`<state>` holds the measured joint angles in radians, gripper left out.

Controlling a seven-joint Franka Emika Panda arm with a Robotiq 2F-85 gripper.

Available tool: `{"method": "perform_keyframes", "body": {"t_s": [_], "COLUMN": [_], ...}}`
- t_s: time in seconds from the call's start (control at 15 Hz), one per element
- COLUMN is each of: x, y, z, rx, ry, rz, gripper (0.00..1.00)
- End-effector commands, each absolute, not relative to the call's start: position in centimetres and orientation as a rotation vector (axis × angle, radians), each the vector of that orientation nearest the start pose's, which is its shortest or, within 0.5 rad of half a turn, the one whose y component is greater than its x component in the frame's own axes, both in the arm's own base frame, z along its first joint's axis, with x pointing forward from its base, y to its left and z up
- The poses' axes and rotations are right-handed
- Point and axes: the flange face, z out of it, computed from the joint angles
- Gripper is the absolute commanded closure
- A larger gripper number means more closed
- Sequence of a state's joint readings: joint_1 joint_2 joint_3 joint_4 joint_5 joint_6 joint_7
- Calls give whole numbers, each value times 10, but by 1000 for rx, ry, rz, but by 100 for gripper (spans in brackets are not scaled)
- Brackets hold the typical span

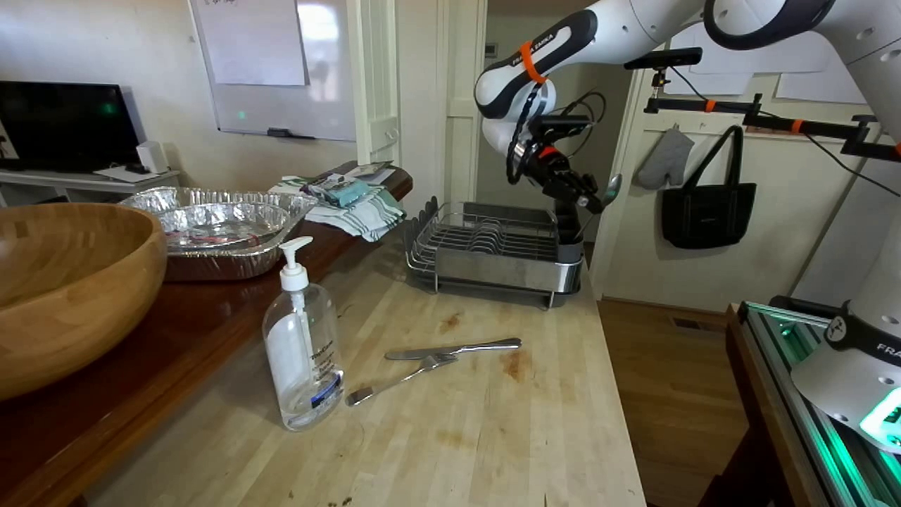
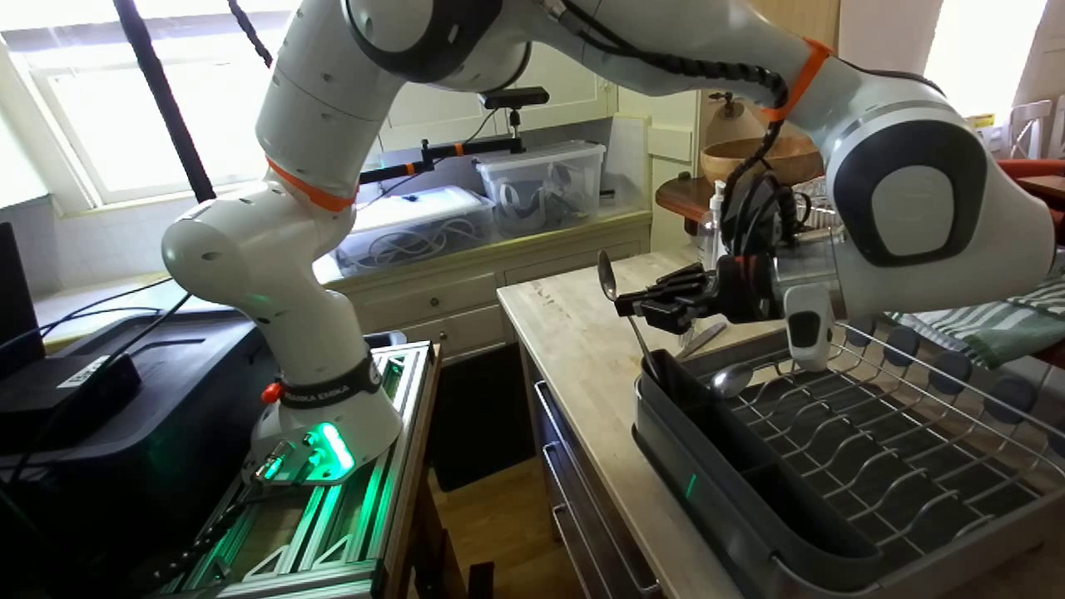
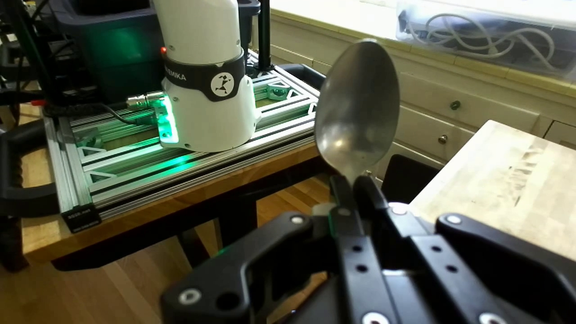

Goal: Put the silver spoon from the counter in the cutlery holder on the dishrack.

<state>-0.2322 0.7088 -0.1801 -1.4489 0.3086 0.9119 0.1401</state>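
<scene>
The silver spoon stands steeply tilted, bowl up, in both exterior views (image 1: 613, 189) (image 2: 606, 274). My gripper (image 1: 597, 200) is shut on its neck just below the bowl, and its fingertips also show in an exterior view (image 2: 624, 306). In the wrist view the spoon's bowl (image 3: 357, 103) rises past the closed fingertips (image 3: 350, 182). The handle runs down into the end compartment of the dark cutlery holder (image 2: 699, 474), which hides its lower end. The holder (image 1: 569, 243) is on the end of the dishrack (image 1: 493, 266), which stands on the wooden counter (image 1: 535, 436).
Another spoon's bowl (image 2: 732, 380) leans out of the holder over the rack wires. A knife (image 1: 450, 350) and a fork (image 1: 405, 378) lie on the counter near a clear soap bottle (image 1: 303, 359). Foil trays (image 1: 225, 260) and a wooden bowl (image 1: 70, 296) stand on the brown table.
</scene>
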Motion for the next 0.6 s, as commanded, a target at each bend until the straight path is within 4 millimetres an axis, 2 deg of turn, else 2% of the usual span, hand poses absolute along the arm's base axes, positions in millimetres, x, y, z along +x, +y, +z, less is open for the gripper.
{"method": "perform_keyframes", "body": {"t_s": [0.0, 0.53], "x": [543, 547], "y": [-180, -182], "z": [257, 245], "rx": [-2212, -2214], "ry": [682, 714], "rz": [1596, 1622], "gripper": [98, 98]}}
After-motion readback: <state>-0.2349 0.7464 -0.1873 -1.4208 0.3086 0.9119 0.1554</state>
